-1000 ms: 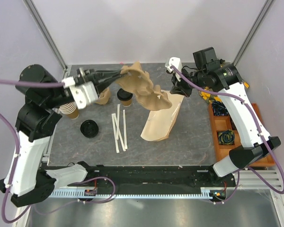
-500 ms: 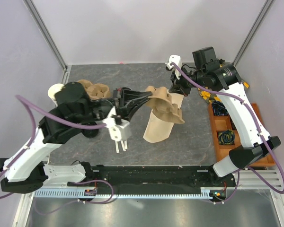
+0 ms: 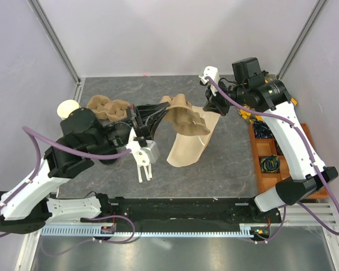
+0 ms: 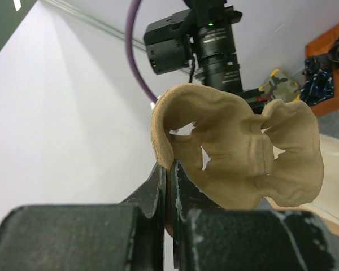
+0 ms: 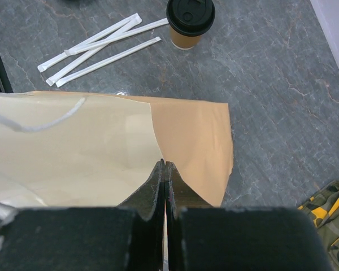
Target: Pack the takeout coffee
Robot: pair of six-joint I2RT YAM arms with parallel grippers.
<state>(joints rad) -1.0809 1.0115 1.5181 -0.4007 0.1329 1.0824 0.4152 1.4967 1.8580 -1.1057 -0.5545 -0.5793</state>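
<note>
Takeout coffee [image 5: 189, 23] stands upright on table [image 5: 271, 62], lid [image 5: 190, 11] on top.

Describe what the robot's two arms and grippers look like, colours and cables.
The left arm and right arm have white shells with black joints, and a purple cable loops along each. The left gripper and right gripper have slim black fingers. A white camera sits on the right wrist.
</note>
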